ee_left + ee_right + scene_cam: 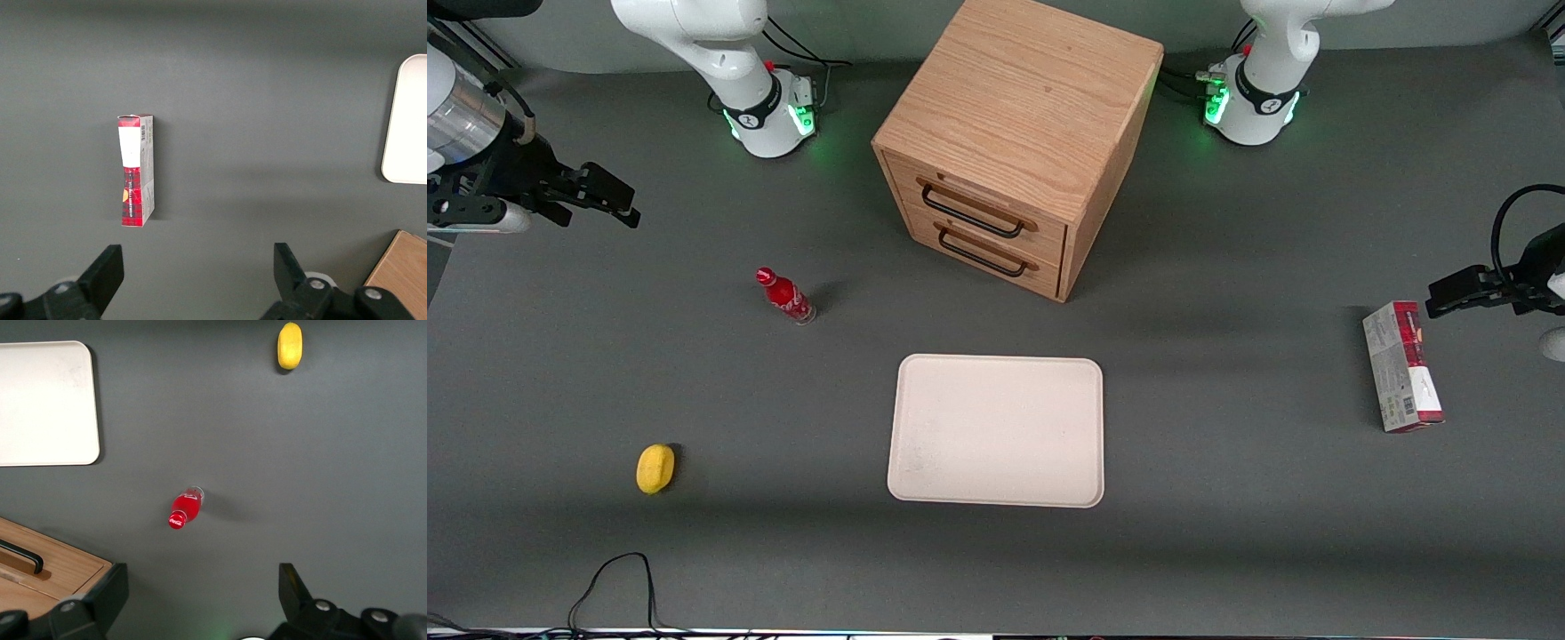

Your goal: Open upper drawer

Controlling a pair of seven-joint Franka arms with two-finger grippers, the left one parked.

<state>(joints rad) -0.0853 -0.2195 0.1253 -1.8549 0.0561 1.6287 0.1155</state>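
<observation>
Step in hand, by my reading: approach not yet begun. The gripper (605, 196) hangs above the bench (1227, 533) at the working arm's end, well apart from the cabinet (1018, 133). Jaws stand wide apart in the right wrist view, with nothing between them and bare bench showing through the gap.

Upper drawer (987, 203): top of two light oak drawers in the cabinet's front face, which is angled toward the working arm's end. It sits flush and closed. Its thin black wire handle (972, 213) runs along the drawer front, with the lower drawer (996, 252) and its matching handle directly beneath.

Next move, as I judge it: bring the gripper across and down to handle height, turn the jaws to straddle the wire, close on it, then pull straight out along the drawer's own axis. The two handles sit close together, so taking the lower one by mistake is the risk. The cabinet stands skewed, so the pull must follow that skew.

Containers: both drawers closed, contents hidden. The cream tray (996, 431), nearer the camera than the cabinet, carries nothing.

Other items: a red bottle (785, 295) stands upright between gripper and cabinet and may need clearing around. A yellow lemon-like object (655, 468) lies nearer the camera. A red-and-white carton (1401, 366) lies toward the parked arm's end.
</observation>
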